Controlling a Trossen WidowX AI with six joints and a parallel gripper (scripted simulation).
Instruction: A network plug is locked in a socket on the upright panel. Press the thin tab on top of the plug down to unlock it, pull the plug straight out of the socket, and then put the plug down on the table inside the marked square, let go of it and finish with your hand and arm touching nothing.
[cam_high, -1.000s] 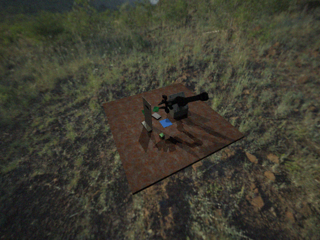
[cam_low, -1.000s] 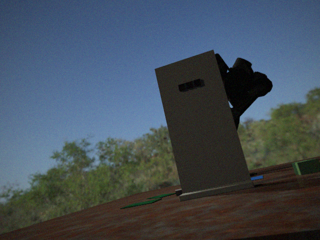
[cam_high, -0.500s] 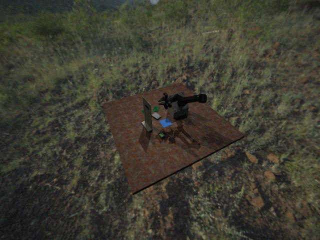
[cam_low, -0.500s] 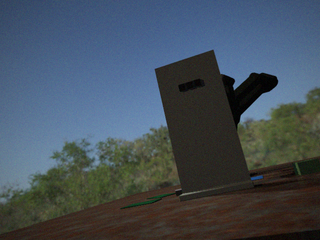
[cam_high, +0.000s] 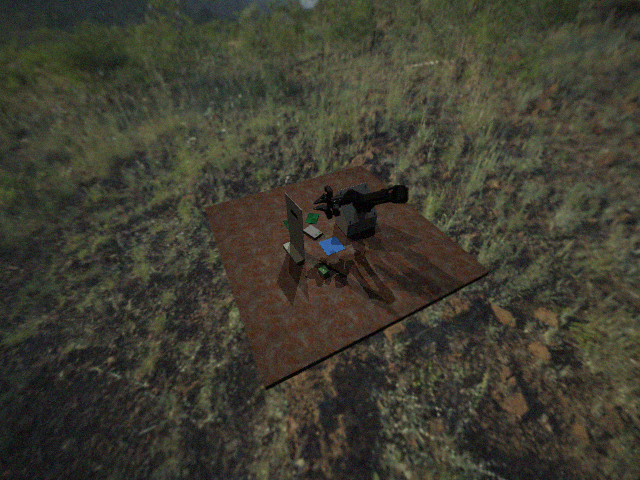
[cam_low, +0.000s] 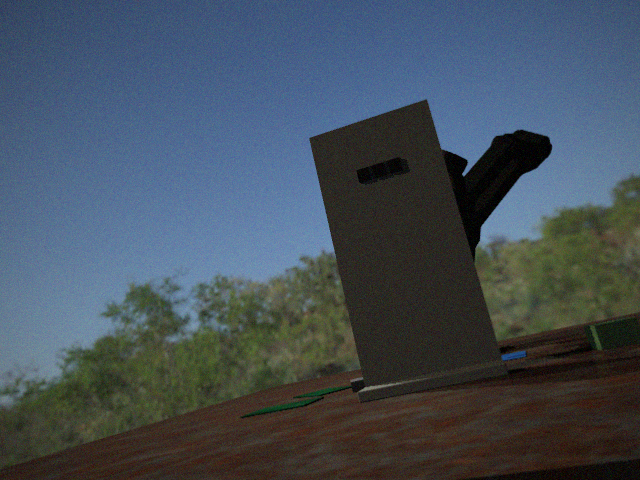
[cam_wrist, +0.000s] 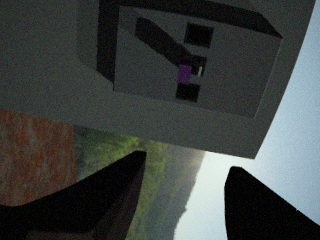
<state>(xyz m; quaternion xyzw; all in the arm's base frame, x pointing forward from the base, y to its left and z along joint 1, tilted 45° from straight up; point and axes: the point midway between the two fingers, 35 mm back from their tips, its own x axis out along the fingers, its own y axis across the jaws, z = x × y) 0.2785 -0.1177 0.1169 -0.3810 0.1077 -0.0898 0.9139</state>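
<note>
1 black two-fingered gripper (cam_high: 317, 203) (cam_wrist: 187, 170) hovers, part-open, holding 0 things, before 1 upright grey panel (cam_high: 295, 227) (cam_low: 408, 268) (cam_wrist: 45, 60); 1 flat blue square (cam_high: 331, 245) (cam_low: 513, 355) lies below.

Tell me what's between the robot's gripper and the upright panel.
No object: the top view shows only a bare gap between the gripper and the upright panel.
</note>
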